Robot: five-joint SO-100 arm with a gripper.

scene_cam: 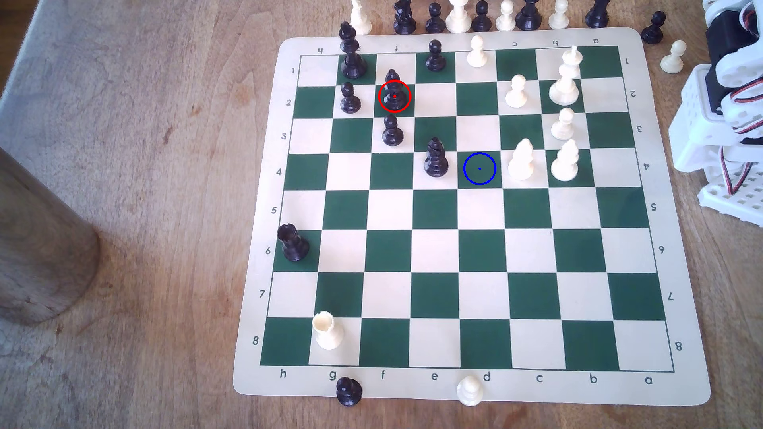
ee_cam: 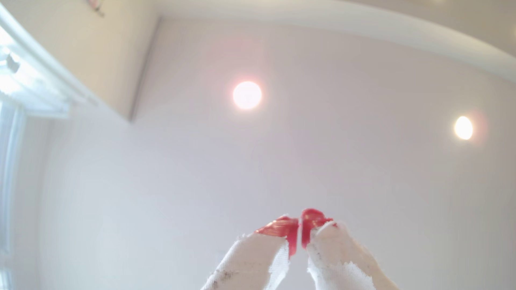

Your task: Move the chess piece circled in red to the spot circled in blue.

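The chess piece (scene_cam: 394, 93) is black with a pointed head and stands on a green square in row 2 of the board (scene_cam: 462, 387), ringed in red. The spot (scene_cam: 479, 168) is a green square in row 4, ringed in blue with a centre dot, bare, between a black slit bishop (scene_cam: 435, 159) and a white piece (scene_cam: 521, 161). In the wrist view my gripper (ee_cam: 299, 223) points up at the ceiling, its red-tipped, white-wrapped fingers (ee_cam: 282, 227) pressed together with nothing between them. The folded white arm (scene_cam: 726, 103) sits off the board at the exterior view's right.
Black pawns (scene_cam: 392, 131) stand close beside and below the ringed piece, a black king (scene_cam: 351, 53) to its upper left. White pieces cluster in columns b and c. Captured pieces line the board's far edge. A wooden post (scene_cam: 37, 243) stands at the exterior view's left.
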